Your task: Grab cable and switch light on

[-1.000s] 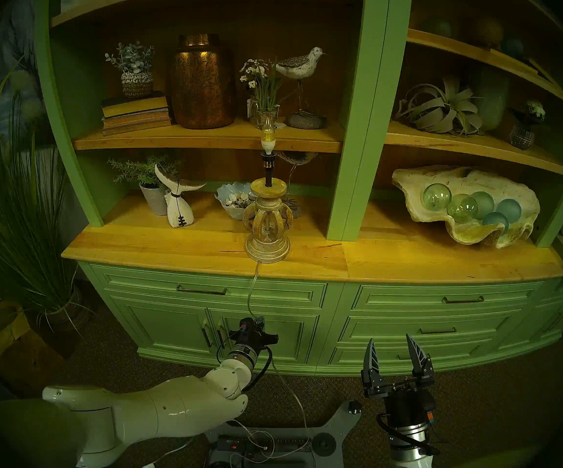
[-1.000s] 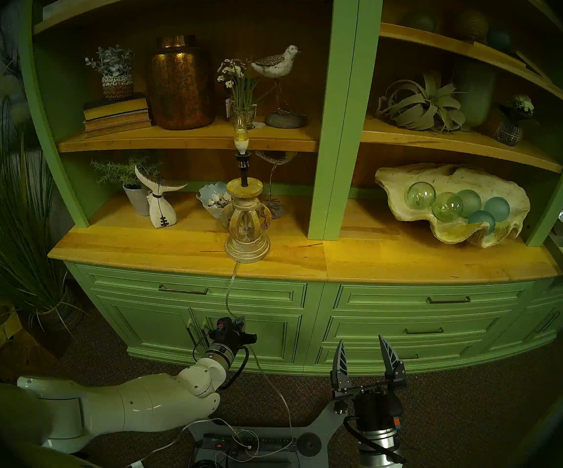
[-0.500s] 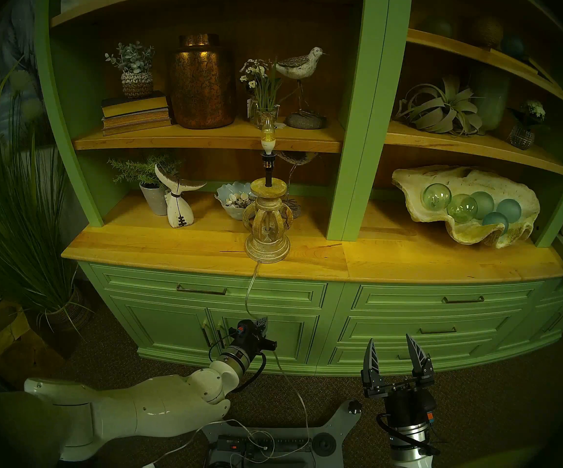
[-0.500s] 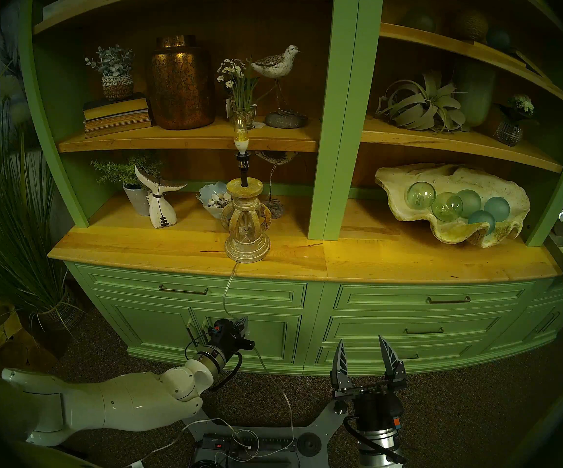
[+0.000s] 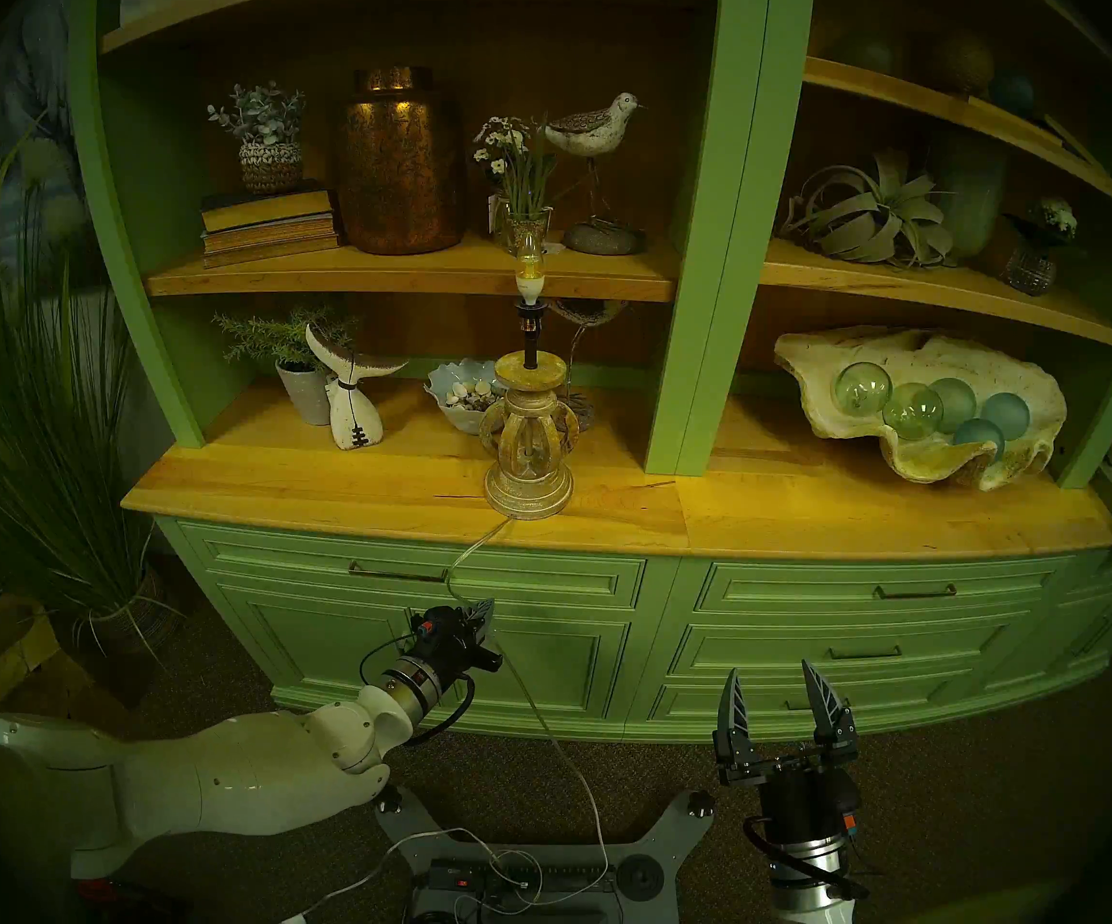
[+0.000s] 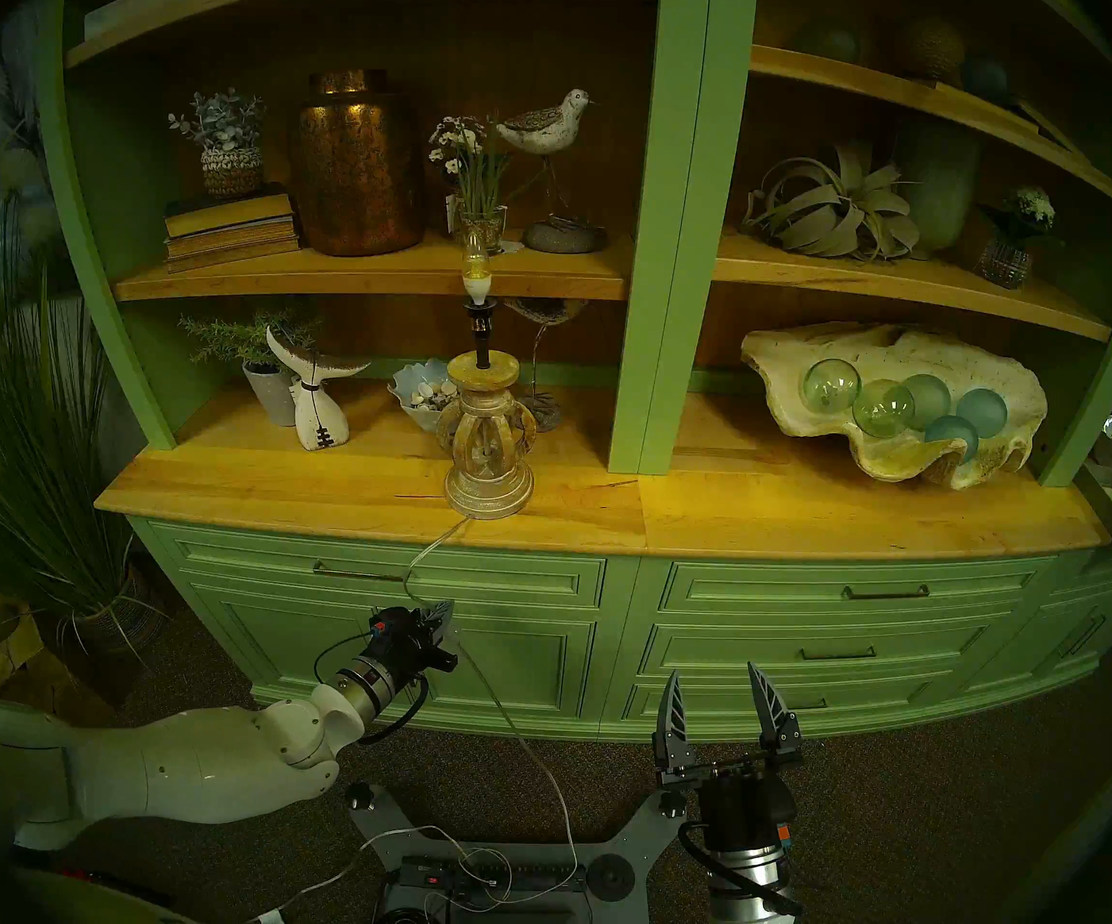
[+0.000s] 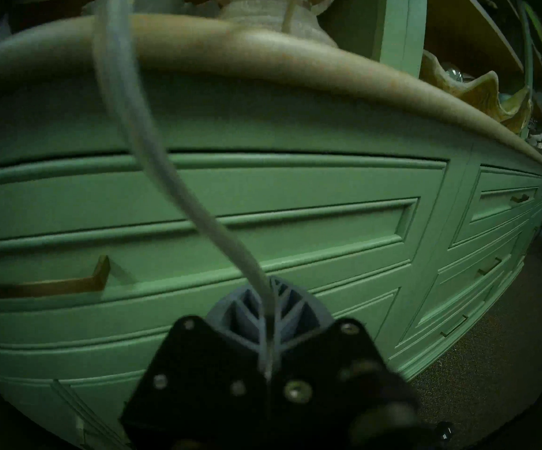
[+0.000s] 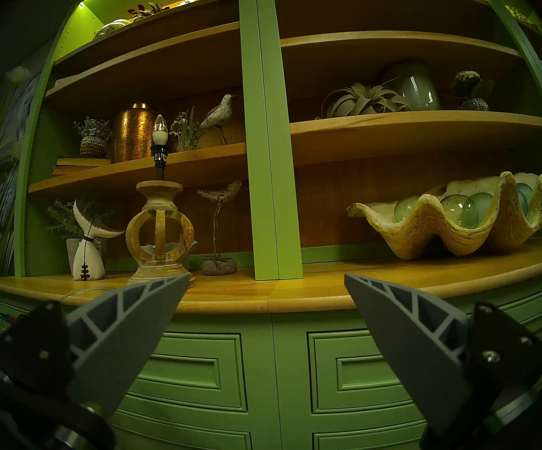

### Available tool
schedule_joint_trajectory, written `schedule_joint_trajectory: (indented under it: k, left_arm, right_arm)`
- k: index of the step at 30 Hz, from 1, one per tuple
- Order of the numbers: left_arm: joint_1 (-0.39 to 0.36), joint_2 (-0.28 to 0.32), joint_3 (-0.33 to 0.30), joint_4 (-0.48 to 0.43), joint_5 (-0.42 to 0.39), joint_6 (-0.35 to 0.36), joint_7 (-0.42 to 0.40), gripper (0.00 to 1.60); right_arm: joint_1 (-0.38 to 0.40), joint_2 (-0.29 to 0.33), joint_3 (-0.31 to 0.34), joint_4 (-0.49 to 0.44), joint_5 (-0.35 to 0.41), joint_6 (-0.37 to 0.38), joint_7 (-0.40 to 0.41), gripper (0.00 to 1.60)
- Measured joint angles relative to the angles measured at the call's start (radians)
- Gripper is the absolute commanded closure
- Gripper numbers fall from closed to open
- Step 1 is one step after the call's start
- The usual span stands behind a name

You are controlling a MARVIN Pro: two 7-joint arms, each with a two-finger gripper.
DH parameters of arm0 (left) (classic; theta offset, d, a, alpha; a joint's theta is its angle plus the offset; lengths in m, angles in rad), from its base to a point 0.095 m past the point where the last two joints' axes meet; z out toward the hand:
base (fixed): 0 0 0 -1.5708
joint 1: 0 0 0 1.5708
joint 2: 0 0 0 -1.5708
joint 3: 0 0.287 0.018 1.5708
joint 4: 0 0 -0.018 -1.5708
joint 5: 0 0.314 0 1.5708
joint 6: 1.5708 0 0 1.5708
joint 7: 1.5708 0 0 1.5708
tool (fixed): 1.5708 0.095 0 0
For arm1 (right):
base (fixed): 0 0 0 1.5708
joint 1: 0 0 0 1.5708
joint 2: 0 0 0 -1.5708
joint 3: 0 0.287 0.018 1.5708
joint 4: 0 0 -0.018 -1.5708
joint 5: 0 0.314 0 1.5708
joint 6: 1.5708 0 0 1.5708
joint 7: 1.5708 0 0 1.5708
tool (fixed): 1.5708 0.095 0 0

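Note:
The light is a candle-shaped bulb [image 5: 529, 262] [image 6: 477, 262] [image 8: 159, 131] on a black stem above a carved beige wooden lamp base [image 5: 528, 449] [image 6: 488, 449] [image 8: 159, 231] on the wooden counter; it looks unlit. The clear cable [image 5: 470, 554] [image 6: 430, 544] [image 7: 152, 147] leaves the base, slants down-left over the counter edge and passes through my left gripper [image 5: 480, 612] [image 6: 440, 612] [image 7: 269, 309]. That gripper is shut on it in front of the cabinet door. Below it the cable trails to the floor. My right gripper [image 5: 770, 669] [image 6: 713, 668] [image 8: 266, 275] stands open and empty, low to the right.
The green cabinet [image 5: 540, 642] has drawers with metal handles [image 5: 398, 574] near my left gripper. A whale-tail figure [image 5: 353, 402], a bowl of shells [image 5: 463, 396] and a big shell with glass balls [image 5: 920, 409] sit on the counter. A power strip [image 5: 513, 879] lies below; a grass plant [image 5: 53, 436] stands left.
My left arm has drawn back to the left and slightly up with the cable in its grip, so the cable now slants left off the lamp base. The right arm has not moved.

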Motion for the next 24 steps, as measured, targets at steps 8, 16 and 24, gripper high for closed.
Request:
schedule_joint_trajectory:
  k: [8,16,24]
  left_arm:
    - [-0.013,0.066,-0.016,-0.087,0.005,-0.034,-0.088,1.6]
    - [-0.034,0.156,-0.041,-0.136,-0.02,-0.055,-0.209,1.6]
    - [-0.051,0.227,-0.065,-0.147,-0.065,-0.067,-0.332,1.6]
  right_arm:
    - [0.0,0.0,0.0,0.0,0.0,0.0,0.0,0.0]
    - [0.0,0.0,0.0,0.0,0.0,0.0,0.0,0.0]
    - [0.0,0.0,0.0,0.0,0.0,0.0,0.0,0.0]
